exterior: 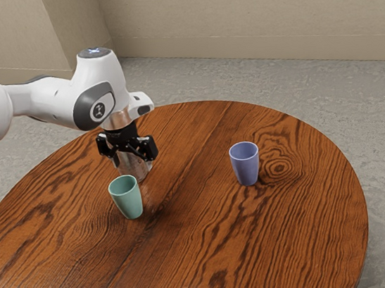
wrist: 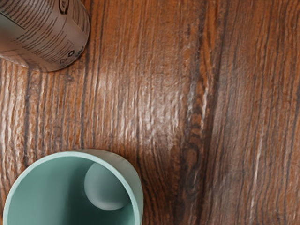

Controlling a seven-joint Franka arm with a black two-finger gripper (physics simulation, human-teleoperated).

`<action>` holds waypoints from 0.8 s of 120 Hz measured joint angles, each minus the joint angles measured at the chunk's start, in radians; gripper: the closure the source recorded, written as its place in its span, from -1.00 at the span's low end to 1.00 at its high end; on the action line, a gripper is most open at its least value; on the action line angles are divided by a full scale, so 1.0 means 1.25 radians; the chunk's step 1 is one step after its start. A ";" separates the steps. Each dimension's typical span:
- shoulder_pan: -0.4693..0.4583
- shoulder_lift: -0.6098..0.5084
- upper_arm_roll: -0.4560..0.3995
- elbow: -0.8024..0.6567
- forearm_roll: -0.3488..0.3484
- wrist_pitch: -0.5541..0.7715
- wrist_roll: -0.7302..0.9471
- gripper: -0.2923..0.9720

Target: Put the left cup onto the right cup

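jaws spread, empty, above teal cup (exterior: 126, 197)

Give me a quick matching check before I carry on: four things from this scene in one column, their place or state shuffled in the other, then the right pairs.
Things
1. green cup
2. blue cup
3. can
4. gripper

Place or state
A. open, holding nothing, hovering near the green cup
B. upright toward the exterior view's right, apart from the rest
C. printed label, standing just beyond the green cup
D. upright and empty, nearer the exterior camera than the can

Pairs: 1-D, 2-B, 3-C, 4-A
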 joint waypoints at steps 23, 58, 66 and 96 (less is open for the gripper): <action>0.005 0.008 0.010 0.001 0.000 0.003 0.006 -0.54; 0.008 0.001 0.017 -0.028 -0.013 0.005 0.014 -0.54; 0.008 0.005 0.016 -0.029 -0.016 0.008 0.015 -0.54; 0.007 0.000 0.016 -0.050 -0.019 0.019 0.017 -0.54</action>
